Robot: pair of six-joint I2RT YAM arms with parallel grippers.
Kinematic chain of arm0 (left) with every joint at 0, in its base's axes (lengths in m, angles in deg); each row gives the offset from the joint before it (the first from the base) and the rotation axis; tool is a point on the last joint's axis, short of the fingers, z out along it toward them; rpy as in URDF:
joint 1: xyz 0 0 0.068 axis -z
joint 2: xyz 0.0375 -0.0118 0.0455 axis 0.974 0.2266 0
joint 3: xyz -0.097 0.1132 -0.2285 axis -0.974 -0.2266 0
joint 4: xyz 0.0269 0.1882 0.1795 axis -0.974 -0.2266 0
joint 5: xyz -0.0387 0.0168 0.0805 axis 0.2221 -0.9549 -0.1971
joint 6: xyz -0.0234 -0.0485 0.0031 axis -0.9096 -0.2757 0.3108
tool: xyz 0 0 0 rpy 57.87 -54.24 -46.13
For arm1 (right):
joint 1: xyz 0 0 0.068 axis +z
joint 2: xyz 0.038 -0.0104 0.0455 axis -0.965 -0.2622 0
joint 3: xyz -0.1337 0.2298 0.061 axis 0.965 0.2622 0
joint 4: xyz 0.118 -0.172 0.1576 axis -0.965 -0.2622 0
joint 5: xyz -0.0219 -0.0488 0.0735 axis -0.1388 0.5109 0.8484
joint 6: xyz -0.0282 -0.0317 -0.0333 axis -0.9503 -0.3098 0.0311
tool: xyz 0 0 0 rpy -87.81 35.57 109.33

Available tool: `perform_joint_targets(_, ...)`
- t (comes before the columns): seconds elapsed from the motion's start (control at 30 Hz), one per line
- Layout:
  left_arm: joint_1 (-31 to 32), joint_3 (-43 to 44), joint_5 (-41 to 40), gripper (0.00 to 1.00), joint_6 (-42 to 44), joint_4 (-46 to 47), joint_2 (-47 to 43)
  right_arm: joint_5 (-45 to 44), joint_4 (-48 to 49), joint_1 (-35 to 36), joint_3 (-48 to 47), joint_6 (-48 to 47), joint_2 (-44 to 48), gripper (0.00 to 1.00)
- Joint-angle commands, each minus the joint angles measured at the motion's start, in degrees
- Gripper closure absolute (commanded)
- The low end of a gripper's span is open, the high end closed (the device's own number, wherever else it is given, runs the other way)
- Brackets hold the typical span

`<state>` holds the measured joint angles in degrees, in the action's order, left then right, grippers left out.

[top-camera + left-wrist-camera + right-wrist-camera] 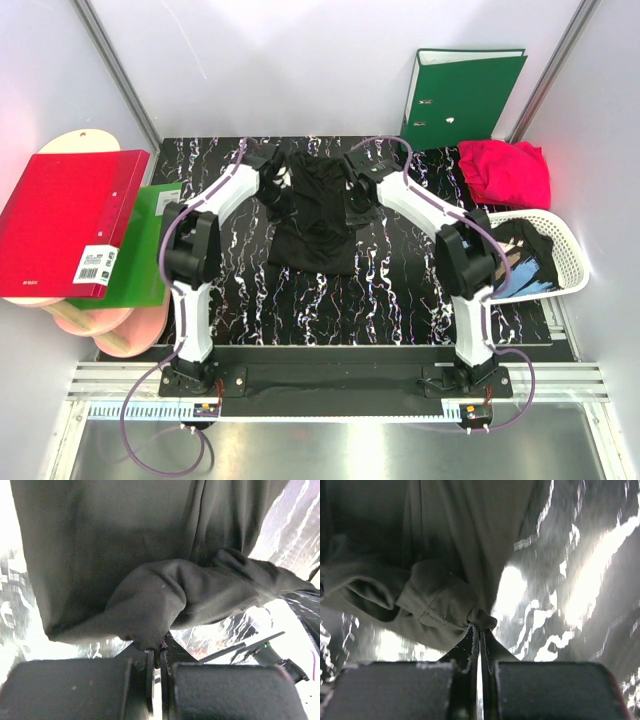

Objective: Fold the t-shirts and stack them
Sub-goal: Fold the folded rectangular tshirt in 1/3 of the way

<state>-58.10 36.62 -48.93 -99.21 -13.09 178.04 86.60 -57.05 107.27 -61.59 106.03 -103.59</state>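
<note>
So: left tool (156,652) and right tool (479,630) each pinch the black t-shirt (315,230) partway down its length, upper centre of top view; long axis runs down-frame over the counter (400,300), midway between both arms.

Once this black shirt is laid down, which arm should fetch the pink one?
Right, probably: the pink shirt lies far right, nearer the right gripper; the left gripper would cross over. Both pinch the black shirt.
</note>
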Motion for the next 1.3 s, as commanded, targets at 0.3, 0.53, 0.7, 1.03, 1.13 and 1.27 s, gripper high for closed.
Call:
perform_joint_targets(0.3,-4.83,14.26,-1.94,1.0,1.81,-6.46,8.04,-1.37,-3.26,-3.55,-17.56,-3.97,-13.65,1.0)
perform_joint_targets(0.53,-5.18,14.08,-0.09,0.01,2.69,-5.93,9.45,-7.07,-5.11,-3.9,-21.26,-3.09,-16.48,0.4)
perform_joint_targets(0.7,-5.18,12.42,-0.27,0.01,3.13,-3.82,5.5,-15.08,1.81,-3.9,-15.75,-2.48,-9.89,0.01)
perform_joint_targets(1.03,-5.27,0.83,-0.26,0.87,5.07,-0.83,-3.64,6.59,13.26,-4.08,-0.79,-1.96,4.71,1.0)
perform_joint_targets(1.13,-5.45,-1.2,-0.53,1.0,5.07,-0.65,-3.91,19.69,13.17,-4.08,-1.22,-0.9,2.08,1.0)
perform_joint_targets(1.27,-5.89,-2.96,-1.14,1.0,4.89,-0.66,-3.38,28.31,9.85,-4.08,-4.99,-0.27,-4.15,1.0)
